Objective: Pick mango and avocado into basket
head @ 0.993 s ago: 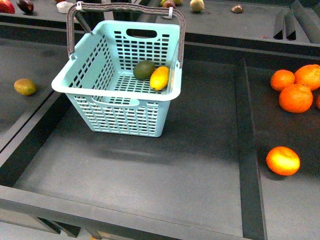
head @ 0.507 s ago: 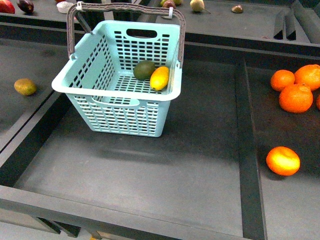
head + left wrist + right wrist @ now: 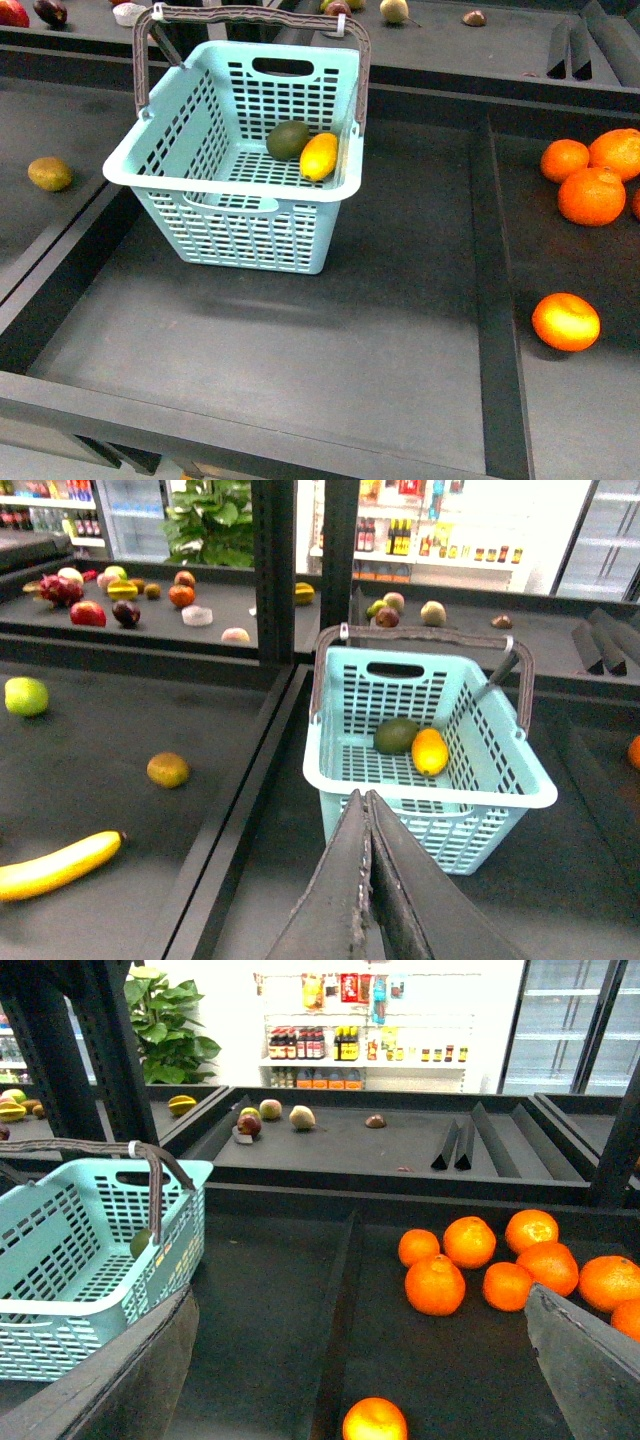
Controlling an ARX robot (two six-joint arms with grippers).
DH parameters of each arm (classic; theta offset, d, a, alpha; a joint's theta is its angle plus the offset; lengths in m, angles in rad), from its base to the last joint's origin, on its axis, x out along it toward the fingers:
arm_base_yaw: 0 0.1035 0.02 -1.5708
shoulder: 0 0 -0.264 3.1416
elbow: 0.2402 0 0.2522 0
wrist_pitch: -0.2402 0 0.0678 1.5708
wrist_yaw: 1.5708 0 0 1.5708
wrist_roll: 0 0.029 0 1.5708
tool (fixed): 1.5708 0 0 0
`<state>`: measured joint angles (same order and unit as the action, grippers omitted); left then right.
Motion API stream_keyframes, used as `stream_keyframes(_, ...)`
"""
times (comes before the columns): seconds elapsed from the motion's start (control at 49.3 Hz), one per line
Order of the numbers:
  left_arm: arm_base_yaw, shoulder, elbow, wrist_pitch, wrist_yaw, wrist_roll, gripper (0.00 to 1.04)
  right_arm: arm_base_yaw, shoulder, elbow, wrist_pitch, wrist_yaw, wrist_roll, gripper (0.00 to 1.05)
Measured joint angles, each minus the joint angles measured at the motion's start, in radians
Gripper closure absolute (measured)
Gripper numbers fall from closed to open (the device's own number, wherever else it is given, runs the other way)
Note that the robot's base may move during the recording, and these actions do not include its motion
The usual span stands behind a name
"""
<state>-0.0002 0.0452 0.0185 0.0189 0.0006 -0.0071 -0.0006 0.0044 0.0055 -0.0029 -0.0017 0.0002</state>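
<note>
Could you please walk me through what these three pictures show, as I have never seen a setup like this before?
This is a robot with two arms, each ending in a gripper, working at dark produce shelves. The front view comes from a camera on its body; neither arm shows there. The other two pictures come from cameras on the wrists.

In the front view, the basket stands in the middle tray, with the mango and the avocado lying side by side inside it. Several oranges sit in the tray to the right, and a small brownish fruit lies to the left.

The left wrist view shows the left gripper with its fingers pressed together, holding nothing, and a banana nearby. The right wrist view shows the right gripper spread wide, also holding nothing.
</note>
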Motion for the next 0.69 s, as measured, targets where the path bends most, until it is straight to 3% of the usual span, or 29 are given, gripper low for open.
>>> stream_keyframes(0.527, 0.0, -0.041, 0.0, -0.016, 0.0, 0.0, 1.02, 0.0, 0.0, 0.0, 0.0, 0.0, 0.0, 0.08)
stream_keyframes(0.588, 0.0, -0.041, 0.0, -0.016, 0.0, 0.0, 0.92, 0.0, 0.0, 0.0, 0.0, 0.0, 0.0, 0.08)
stream_keyframes(0.689, 0.0, -0.041, 0.0, -0.016, 0.0, 0.0, 0.64, 0.0, 0.0, 0.0, 0.0, 0.0, 0.0, 0.08)
